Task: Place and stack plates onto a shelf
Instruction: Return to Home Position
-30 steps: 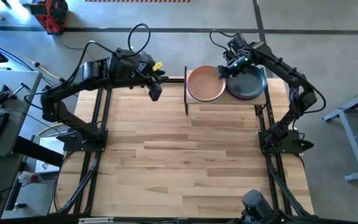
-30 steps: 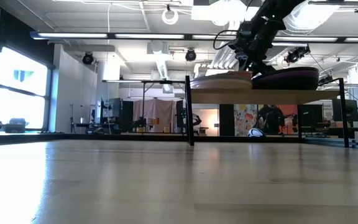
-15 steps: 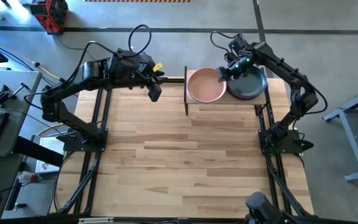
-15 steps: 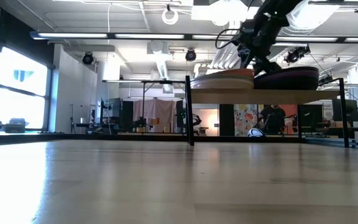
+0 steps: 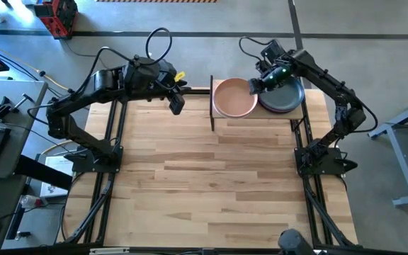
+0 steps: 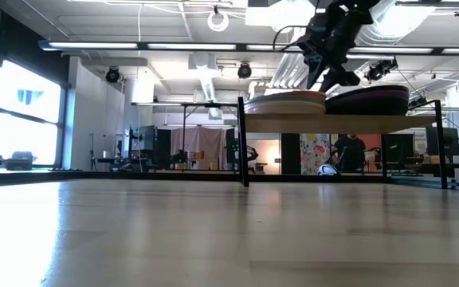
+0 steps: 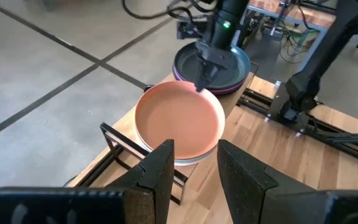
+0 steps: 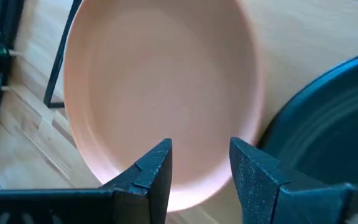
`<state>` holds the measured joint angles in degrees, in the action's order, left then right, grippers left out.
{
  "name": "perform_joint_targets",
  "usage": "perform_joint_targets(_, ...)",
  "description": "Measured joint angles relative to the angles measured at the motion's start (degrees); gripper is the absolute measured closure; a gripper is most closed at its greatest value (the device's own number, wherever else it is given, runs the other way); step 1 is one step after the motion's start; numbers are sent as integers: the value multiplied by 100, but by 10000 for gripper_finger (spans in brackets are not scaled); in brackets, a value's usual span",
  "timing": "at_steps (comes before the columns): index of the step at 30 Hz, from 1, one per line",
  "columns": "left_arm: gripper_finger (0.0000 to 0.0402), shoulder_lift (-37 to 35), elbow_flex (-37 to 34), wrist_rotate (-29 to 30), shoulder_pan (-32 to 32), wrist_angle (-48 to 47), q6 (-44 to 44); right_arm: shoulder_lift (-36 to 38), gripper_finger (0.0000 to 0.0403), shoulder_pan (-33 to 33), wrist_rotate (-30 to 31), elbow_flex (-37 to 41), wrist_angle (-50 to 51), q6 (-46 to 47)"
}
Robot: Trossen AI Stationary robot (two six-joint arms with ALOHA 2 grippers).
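Note:
The shelf point(image 5: 261, 116) stands at the table's far edge and carries two stacks of plates. A peach plate point(image 5: 232, 99) tops the left stack, with a pale plate showing beneath it point(image 7: 188, 158). A dark plate point(image 5: 287, 93) tops the right stack, over a purple one point(image 6: 369, 97). My right gripper point(image 5: 255, 86) hovers open above the gap between the stacks, over the peach plate's right rim point(image 8: 229, 155), and is clear of it in the low view point(image 6: 331, 68). My left gripper point(image 5: 177, 106) waits open to the left of the shelf, pointing at it point(image 7: 194, 165).
The shelf board point(image 6: 341, 123) rests on thin black posts, with open space under it. The wooden tabletop point(image 5: 211, 184) spreads toward the near edge. Black frame rails run along both table sides. Benches and cables lie beyond the left edge.
My right gripper has barely moved and still hovers over the right rim of the peach plate. The plates have stayed in place on the shelf.

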<state>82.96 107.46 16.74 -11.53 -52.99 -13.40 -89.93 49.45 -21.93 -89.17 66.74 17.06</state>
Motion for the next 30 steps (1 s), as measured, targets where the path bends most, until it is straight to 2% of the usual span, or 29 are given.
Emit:
perform_joint_targets(10, 289, 2, 0, 67, -2, 0, -150, -28, 263, -761, 1208, 0, 13, 47)
perform_joint_targets(17, 289, 2, 0, 67, -2, 0, -157, -63, 263, -943, 1540, 0, 12, 68)
perform_joint_targets(30, 289, 26, -4, 66, -1, 2, -257, -318, 263, -1025, 1542, 2, 77, -15)
